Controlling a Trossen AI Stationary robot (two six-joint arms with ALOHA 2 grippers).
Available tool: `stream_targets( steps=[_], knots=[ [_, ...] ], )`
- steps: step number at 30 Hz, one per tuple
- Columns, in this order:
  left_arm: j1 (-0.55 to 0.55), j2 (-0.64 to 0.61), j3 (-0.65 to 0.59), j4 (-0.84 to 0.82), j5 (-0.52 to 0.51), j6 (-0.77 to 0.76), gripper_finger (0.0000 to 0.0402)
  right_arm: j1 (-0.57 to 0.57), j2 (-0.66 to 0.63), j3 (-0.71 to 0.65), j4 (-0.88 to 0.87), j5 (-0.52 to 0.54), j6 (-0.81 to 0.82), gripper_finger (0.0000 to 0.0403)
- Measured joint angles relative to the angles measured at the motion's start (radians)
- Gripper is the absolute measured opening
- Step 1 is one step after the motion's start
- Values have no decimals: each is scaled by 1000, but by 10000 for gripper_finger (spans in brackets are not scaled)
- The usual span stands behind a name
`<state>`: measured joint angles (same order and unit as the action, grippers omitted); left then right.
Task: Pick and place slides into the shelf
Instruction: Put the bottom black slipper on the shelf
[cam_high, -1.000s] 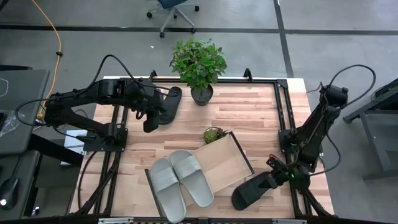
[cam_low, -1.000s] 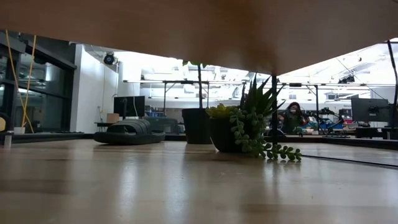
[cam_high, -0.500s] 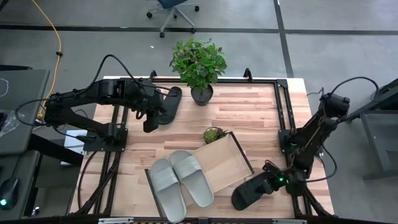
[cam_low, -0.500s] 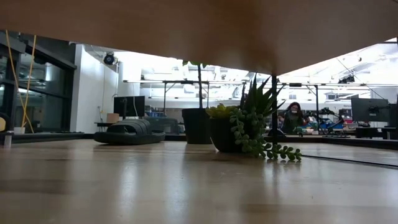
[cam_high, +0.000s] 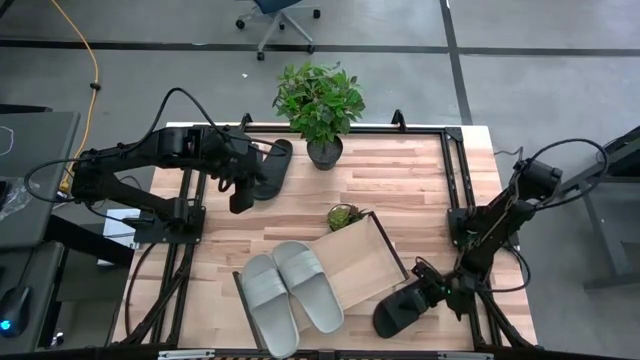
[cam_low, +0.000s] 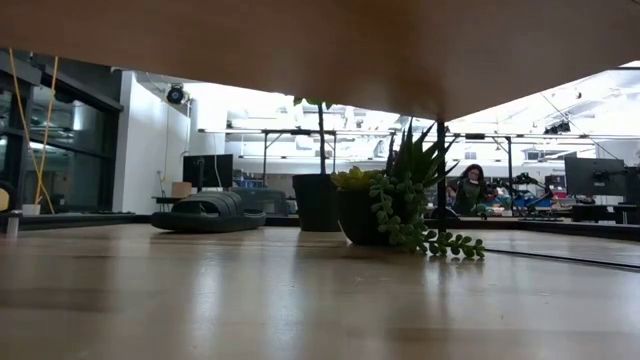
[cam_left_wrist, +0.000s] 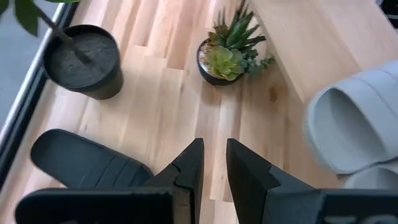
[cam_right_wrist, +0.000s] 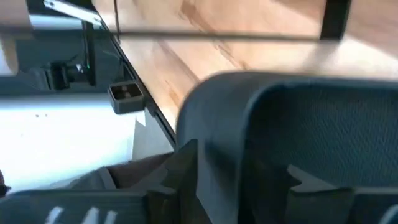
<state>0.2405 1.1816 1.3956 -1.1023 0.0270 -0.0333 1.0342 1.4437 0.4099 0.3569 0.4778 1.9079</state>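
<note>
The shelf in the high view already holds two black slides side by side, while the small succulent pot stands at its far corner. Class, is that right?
Not quite. The two slides on the shelf are light grey, not black, as the high view shows. The small succulent pot does stand at its far corner.

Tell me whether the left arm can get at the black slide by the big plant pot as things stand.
Probably yes: the left hand hangs right beside that black slide, with only bare tabletop between them.

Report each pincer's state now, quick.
Left pincer: narrowly open, holding nothing, above the table beside a black slide.
Right pincer: at the other black slide by the shelf; grip cannot be told.
</note>
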Motion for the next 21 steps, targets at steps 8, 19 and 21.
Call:
stream_targets(
  steps=[8,19,21],
  knots=[
    [0,0,0,0,14,35,58,38,0,0,10,40,23,24],
    [0,0,0,0,62,91,58,108,0,18,122,74,65,3],
    [0,0,0,0,63,101,58,108,-2,47,130,71,47,2]
  ],
)
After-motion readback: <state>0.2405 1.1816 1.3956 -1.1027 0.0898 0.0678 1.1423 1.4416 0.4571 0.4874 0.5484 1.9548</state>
